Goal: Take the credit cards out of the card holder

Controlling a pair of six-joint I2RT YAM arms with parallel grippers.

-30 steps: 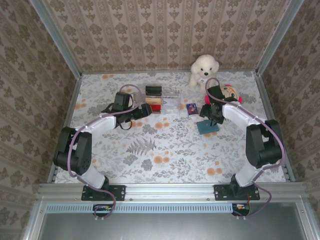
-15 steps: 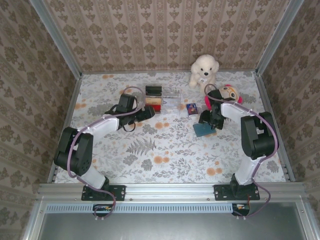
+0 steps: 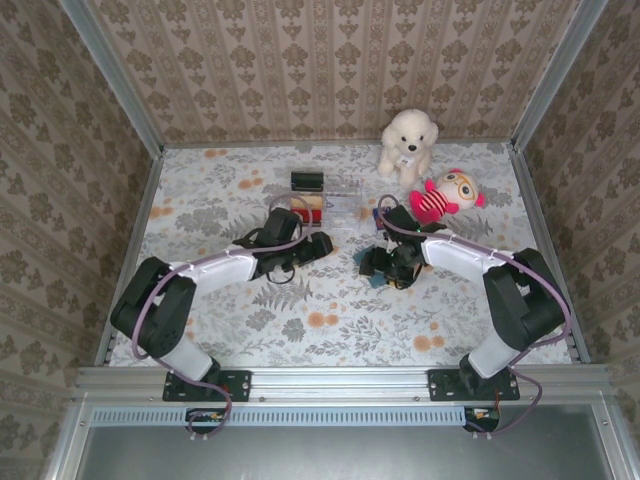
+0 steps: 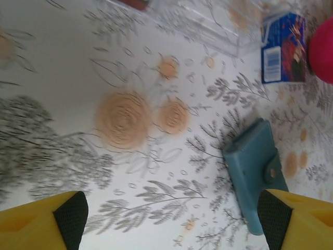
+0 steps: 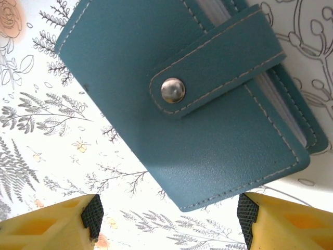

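**Listing the desk, card holder shut**

1. Left end effector (image 3: 318,245): we record it low over the floral desk (image 3: 250,330), left of centre. In the left wrist view (image 4: 171,226) its yellow fingers stand wide apart with only tablecloth between them, so it is open and holds nothing.
2. Clear plastic stand (image 3: 342,205): upright at the far middle of the desk, a red item (image 3: 313,212) at its left end and a dark box (image 3: 307,181) just behind.
3. Card holder (image 5: 177,120): teal, lying flat on the desk near the centre, its strap snapped shut. We also see it in the left wrist view (image 4: 255,174).
4. Credit cards (image 5: 285,107): inside the holder; only pale edges show at its open side, and we cannot tell their colours.
5. Right end effector (image 5: 169,216): directly above the holder, jaws apart on either side of its near corner, gripping nothing.
6. Blue printed pack (image 4: 283,49): flat, beyond the holder.
7. White plush dog (image 3: 408,140) and red doll (image 3: 445,195): far right of the desk.
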